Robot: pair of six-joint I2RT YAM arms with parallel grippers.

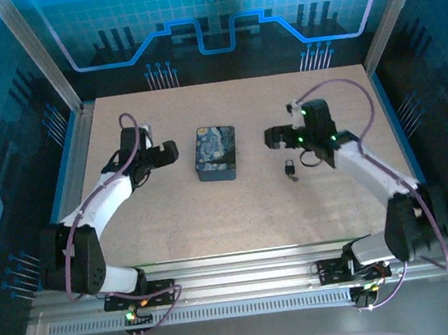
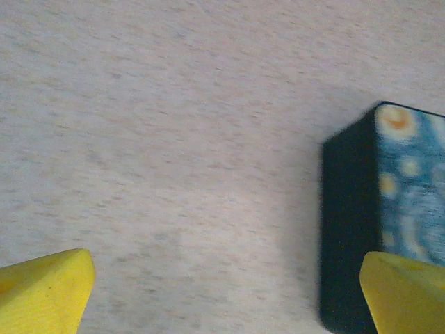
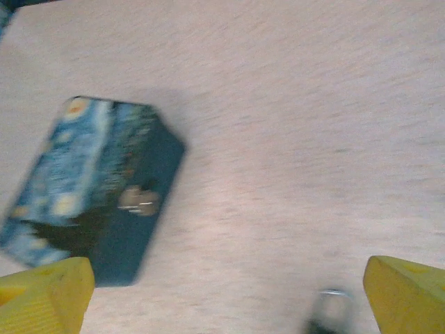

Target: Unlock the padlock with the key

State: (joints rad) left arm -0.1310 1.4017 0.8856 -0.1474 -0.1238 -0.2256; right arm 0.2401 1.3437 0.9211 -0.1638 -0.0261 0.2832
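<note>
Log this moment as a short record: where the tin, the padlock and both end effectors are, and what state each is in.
blue tin: on the table, mid-table, between the two arms
padlock: lying on the table, right of the tin and apart from it; locked or not, cannot tell
key: too small to pick out
left end effector: open, empty, close to the tin's left side
right end effector: open, empty, over the table near the padlock

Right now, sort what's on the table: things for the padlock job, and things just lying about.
For the job: padlock; key too small to make out.
Lying about: blue tin, left of the padlock.
</note>
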